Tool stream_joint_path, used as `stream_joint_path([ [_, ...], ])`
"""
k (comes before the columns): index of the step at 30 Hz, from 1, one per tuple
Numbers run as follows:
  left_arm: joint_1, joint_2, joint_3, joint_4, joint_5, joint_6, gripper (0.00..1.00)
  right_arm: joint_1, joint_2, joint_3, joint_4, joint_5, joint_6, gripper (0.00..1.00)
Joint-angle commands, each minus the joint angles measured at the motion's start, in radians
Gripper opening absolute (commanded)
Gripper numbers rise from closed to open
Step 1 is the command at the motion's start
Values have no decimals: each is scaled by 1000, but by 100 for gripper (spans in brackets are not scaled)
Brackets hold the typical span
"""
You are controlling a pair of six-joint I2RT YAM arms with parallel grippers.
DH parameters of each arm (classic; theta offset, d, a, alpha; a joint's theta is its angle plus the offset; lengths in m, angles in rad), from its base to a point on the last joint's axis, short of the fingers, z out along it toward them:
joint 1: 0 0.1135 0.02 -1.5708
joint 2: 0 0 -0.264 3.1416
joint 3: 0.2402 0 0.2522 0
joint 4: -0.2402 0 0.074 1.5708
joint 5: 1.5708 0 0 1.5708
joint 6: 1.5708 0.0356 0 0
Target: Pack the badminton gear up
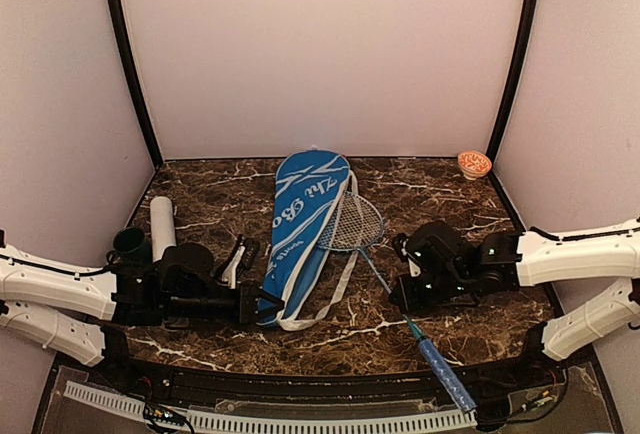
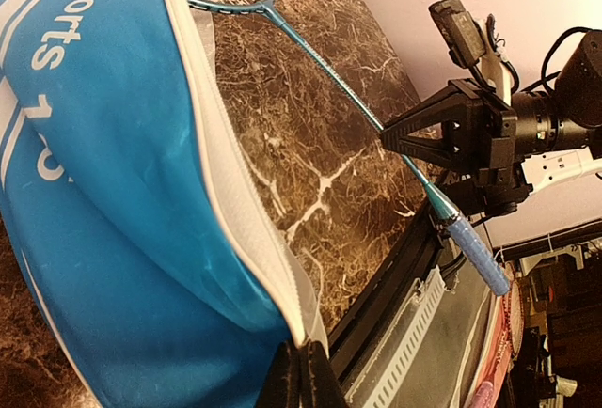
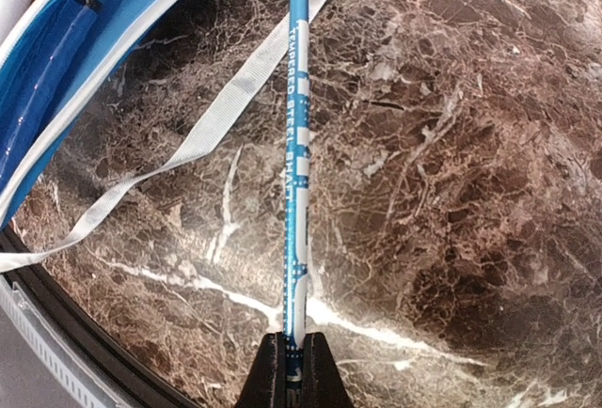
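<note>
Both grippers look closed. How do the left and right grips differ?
The left gripper pinches the white-trimmed near end of the cover, which is flat fabric. The right gripper clamps the thin shaft of the racket. The left gripper's cover lies on the table except for its raised near end, while the right gripper's racket has its handle sticking out past the near edge. Shared: both are shut on their item, low over the table.

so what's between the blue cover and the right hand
The cover's white strap and the racket shaft the right hand grips, over marble; clearest in the right wrist view.
</note>
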Motion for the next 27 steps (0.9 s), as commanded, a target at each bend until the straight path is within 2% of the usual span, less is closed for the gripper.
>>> stream_joint_path([
  [1,5,-29,0,46,39,9,0,8,80,88,136,67,10,0],
  [12,10,-40,-2,13,79,25,0,-12,295,241,261,75,30,0],
  [19,17,-24,-11,14,104,25,0,-70,454,326,363,8,55,0],
  [27,28,-3,-58,56,130,8,0,-107,559,422,496,-63,55,0],
])
